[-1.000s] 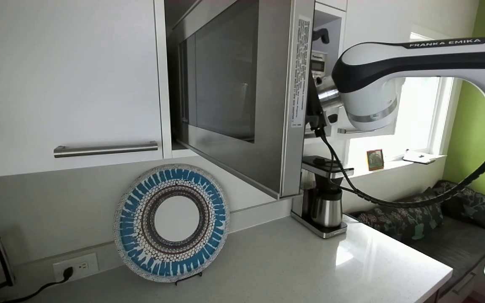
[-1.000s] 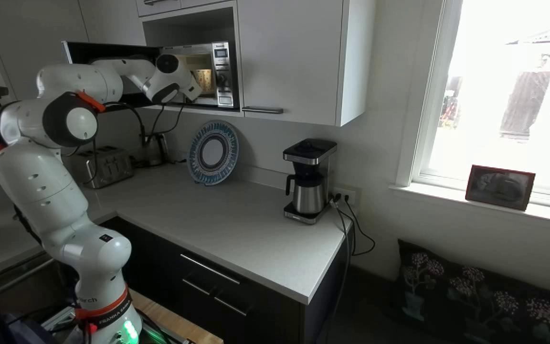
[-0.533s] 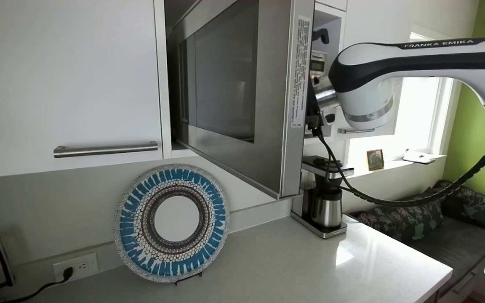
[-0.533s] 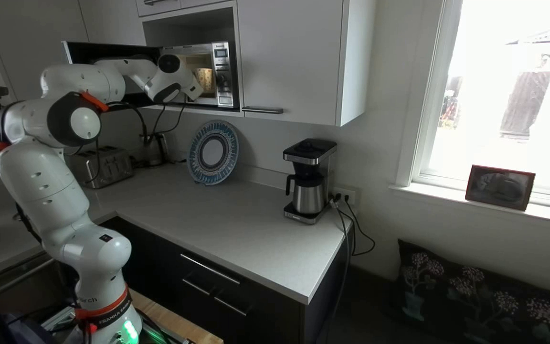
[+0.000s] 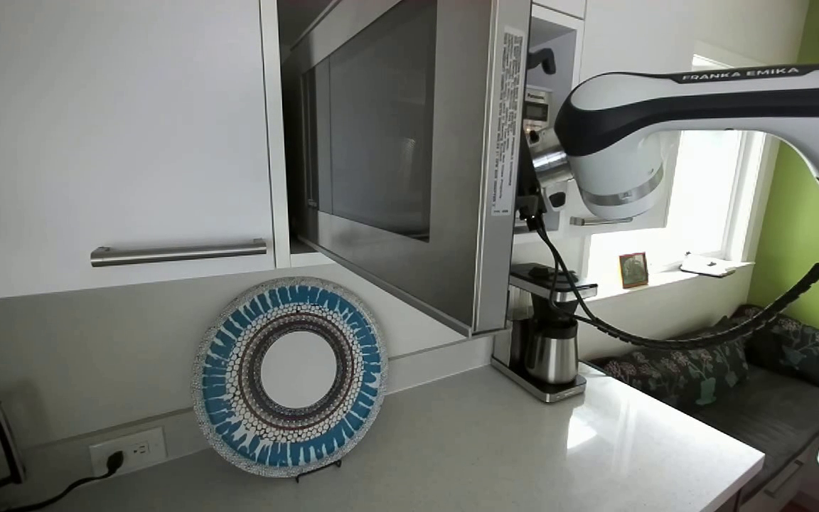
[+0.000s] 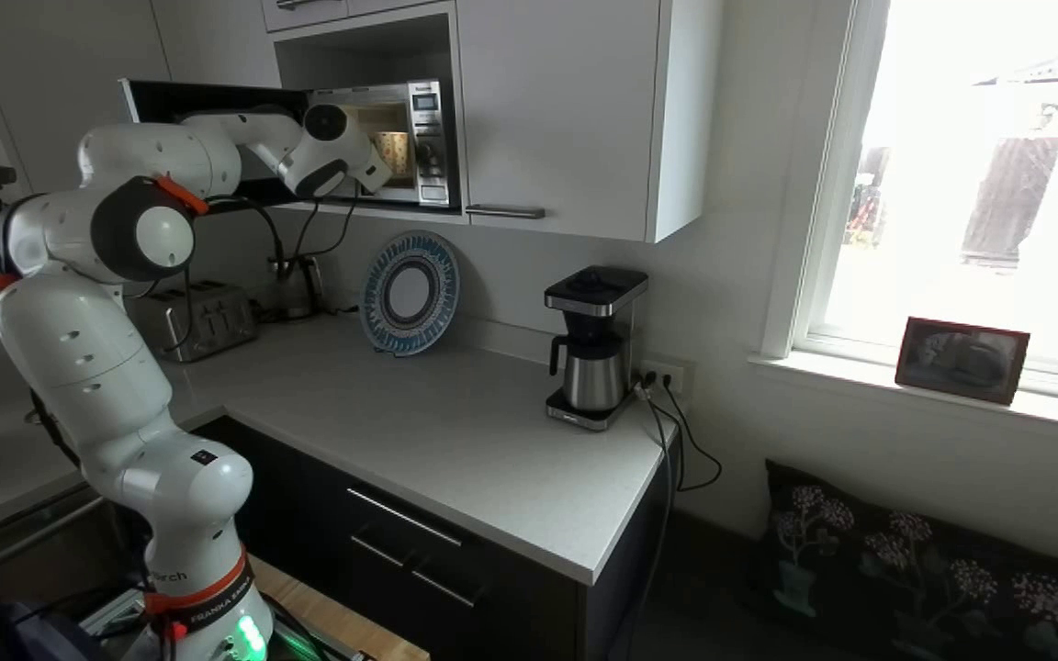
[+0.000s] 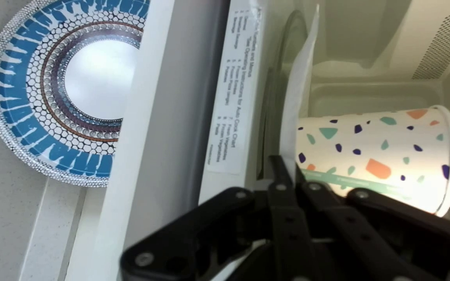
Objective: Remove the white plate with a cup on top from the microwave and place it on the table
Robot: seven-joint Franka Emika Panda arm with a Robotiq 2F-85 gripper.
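Backing out carelessly could bump the arm (image 6: 88,358) against the door (image 5: 381,156), which stands swung wide at the left of the microwave (image 6: 430,142) — a jolt would carry into the grip. Inside the microwave is the plate (image 7: 296,93), its rim pinched, as it looks, in the closed claw (image 7: 287,166); whether the plate is lifted I cannot tell. That one-sided hold is the main worry: a slip or twist would tilt the plate. The cup (image 7: 377,152) stands upright on it, seemingly held by nothing else, so a tilt could topple it inside the microwave. Below the microwave, anything dropped could strike the patterned plate (image 6: 410,292) or the surface (image 6: 400,413) — and, carried too far right, the coffee maker (image 6: 593,349).
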